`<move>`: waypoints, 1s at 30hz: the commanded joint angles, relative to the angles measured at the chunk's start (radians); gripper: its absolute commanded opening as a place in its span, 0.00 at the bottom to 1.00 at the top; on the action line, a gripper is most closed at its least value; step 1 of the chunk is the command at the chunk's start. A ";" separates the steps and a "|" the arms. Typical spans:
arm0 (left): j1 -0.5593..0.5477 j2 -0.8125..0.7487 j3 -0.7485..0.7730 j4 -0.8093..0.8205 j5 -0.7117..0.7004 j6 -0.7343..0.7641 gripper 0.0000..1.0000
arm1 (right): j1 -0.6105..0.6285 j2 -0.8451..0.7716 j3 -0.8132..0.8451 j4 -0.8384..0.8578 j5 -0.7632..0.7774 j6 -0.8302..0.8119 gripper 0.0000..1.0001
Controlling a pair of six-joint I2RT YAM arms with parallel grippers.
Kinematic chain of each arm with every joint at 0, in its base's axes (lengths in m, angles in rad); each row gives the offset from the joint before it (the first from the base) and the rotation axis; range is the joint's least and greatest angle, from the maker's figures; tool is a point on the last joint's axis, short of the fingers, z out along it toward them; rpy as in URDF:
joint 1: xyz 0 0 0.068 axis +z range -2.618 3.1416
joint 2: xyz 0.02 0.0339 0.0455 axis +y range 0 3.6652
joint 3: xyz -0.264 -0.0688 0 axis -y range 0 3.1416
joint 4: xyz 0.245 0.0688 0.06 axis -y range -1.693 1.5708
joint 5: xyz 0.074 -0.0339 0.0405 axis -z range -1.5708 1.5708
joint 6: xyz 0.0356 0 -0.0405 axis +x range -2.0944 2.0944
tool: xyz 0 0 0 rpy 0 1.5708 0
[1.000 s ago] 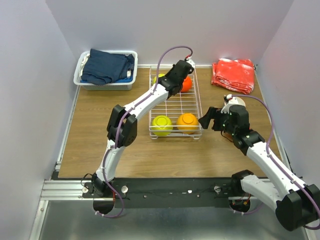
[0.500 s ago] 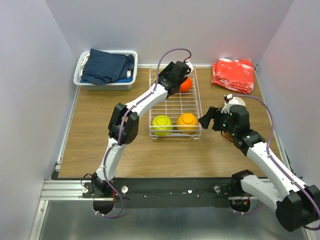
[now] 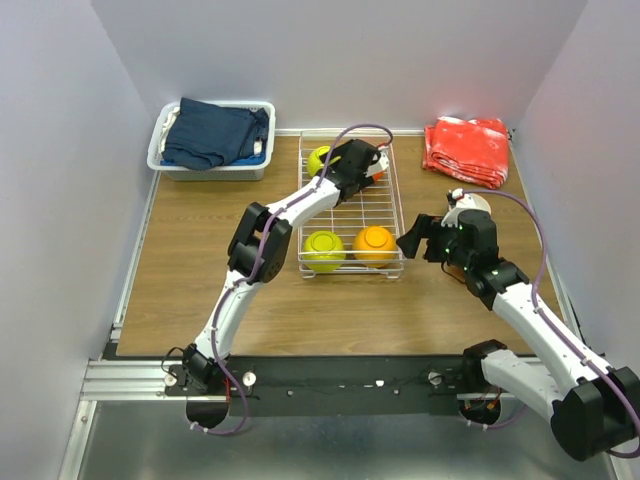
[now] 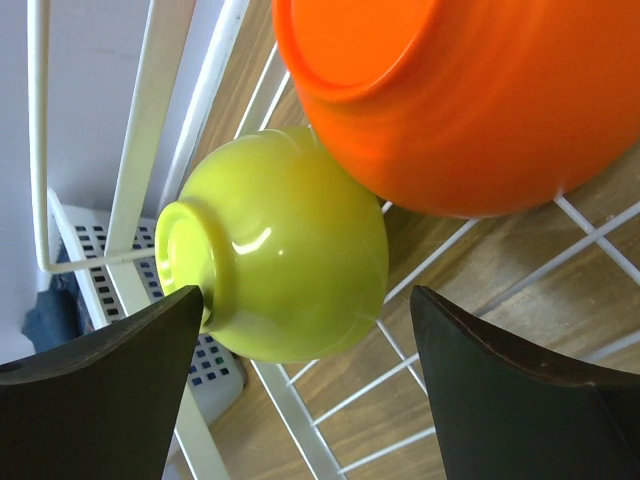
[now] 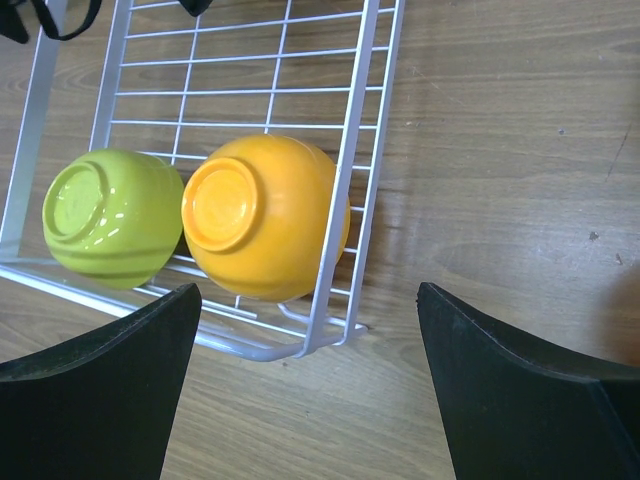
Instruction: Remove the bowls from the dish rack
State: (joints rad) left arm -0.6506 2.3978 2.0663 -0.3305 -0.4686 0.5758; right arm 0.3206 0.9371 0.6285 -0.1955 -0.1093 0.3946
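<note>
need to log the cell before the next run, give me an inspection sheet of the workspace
surface: wooden table, no spills seen
job's things: dish rack mid-table; inside, far yellow-green bowl beside orange-red bowl; near yellow-green bowl beside orange bowl, both foot up
clutter: white bin of dark-blue cloth back left; red cloth back right
end effectors: left end effector open at the far bowls, empty; right end effector open over table beside rack
cables: left arm's purple cable arches over rack; right arm's purple cable loops beside its forearm
surroundings: pale walls on three sides; metal rail in front
</note>
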 commanded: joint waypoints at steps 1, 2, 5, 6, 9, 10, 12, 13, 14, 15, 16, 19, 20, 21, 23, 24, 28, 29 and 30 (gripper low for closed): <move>0.003 0.052 0.035 0.033 0.010 0.096 0.93 | 0.003 -0.006 -0.009 -0.024 0.008 -0.019 0.97; 0.003 0.063 0.035 0.033 -0.001 0.108 0.93 | 0.003 -0.006 -0.007 -0.024 0.010 -0.020 0.97; 0.005 0.081 0.031 0.041 -0.034 0.142 0.93 | 0.003 0.005 -0.007 -0.013 0.002 -0.017 0.97; 0.008 0.087 0.031 0.047 -0.065 0.150 0.93 | 0.003 0.006 -0.007 -0.004 -0.004 -0.014 0.97; 0.012 0.104 0.035 0.050 -0.087 0.170 0.94 | 0.003 0.025 -0.006 0.005 -0.026 -0.010 0.97; 0.012 0.109 0.038 0.048 -0.093 0.171 0.94 | 0.005 0.029 -0.006 0.004 -0.030 -0.007 0.97; 0.012 0.110 0.060 0.039 -0.096 0.164 0.94 | 0.003 0.031 -0.004 -0.002 -0.032 -0.007 0.97; 0.012 0.109 0.067 0.019 -0.072 0.136 0.94 | 0.003 0.029 -0.001 -0.005 -0.030 -0.008 0.97; 0.012 0.092 0.075 0.010 -0.056 0.116 0.94 | 0.003 0.028 0.000 -0.008 -0.026 -0.008 0.97; 0.012 0.080 0.074 0.008 -0.042 0.096 0.94 | 0.003 0.028 0.002 -0.016 -0.020 -0.011 0.97; 0.012 0.067 0.072 0.011 -0.022 0.058 0.94 | 0.002 0.026 0.010 -0.019 -0.017 -0.011 0.97; 0.014 0.035 0.071 0.030 -0.008 0.026 0.97 | 0.003 0.029 0.020 -0.021 -0.012 -0.011 0.97; 0.014 0.034 0.083 0.030 -0.019 0.016 0.96 | 0.003 0.031 0.023 -0.021 -0.013 -0.010 0.97; 0.014 0.032 0.089 0.025 -0.025 0.016 0.96 | 0.003 0.032 0.023 -0.021 -0.013 -0.008 0.97; 0.014 0.024 0.100 0.019 -0.042 0.003 0.96 | 0.002 0.034 0.023 -0.021 -0.015 -0.005 0.97; 0.014 0.018 0.100 0.019 -0.045 -0.004 0.96 | 0.003 0.034 0.022 -0.019 -0.016 -0.003 0.97; 0.014 -0.006 0.091 0.044 -0.048 -0.056 0.96 | 0.002 0.031 0.019 -0.019 -0.013 -0.002 0.97; 0.014 -0.014 0.091 0.048 -0.048 -0.066 0.97 | 0.003 0.031 0.020 -0.019 -0.013 -0.005 0.97; 0.014 -0.015 0.089 0.054 -0.045 -0.089 0.97 | 0.003 0.031 0.020 -0.022 -0.013 -0.007 0.97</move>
State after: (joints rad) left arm -0.6491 2.4550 2.1342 -0.3325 -0.5152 0.5743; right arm 0.3206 0.9653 0.6292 -0.2054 -0.1215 0.3916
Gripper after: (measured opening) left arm 0.965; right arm 0.968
